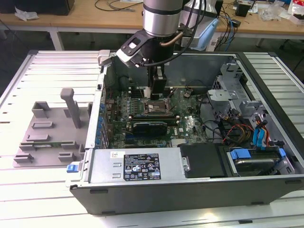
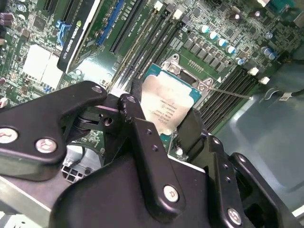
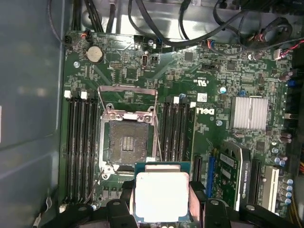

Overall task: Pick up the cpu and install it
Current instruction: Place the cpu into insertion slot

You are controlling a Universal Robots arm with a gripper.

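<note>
My gripper point(image 1: 156, 93) hangs inside the open computer case point(image 1: 142, 166), over the motherboard point(image 3: 213, 80). It is shut on the cpu point(image 3: 161, 197), a silvery-grey square chip with a thin green rim, clamped by its two side edges between the black fingers point(image 3: 195, 202). In the second wrist view the cpu point(image 2: 167, 97) sits level between the fingers point(image 2: 191, 128), above the green board. The socket point(image 3: 127, 142) lies empty with its metal load plate point(image 3: 127, 102) swung open. The cpu hovers just beside the socket, not over its middle.
Black memory slots point(image 3: 80, 137) flank the socket on both sides. A long black card point(image 1: 150, 127) and a finned silver heatsink point(image 3: 250, 113) sit close by. Cables and a drive cage point(image 1: 256, 156) fill the case at the exterior view's right. A grey fixture tray point(image 1: 47, 133) lies outside, on the left.
</note>
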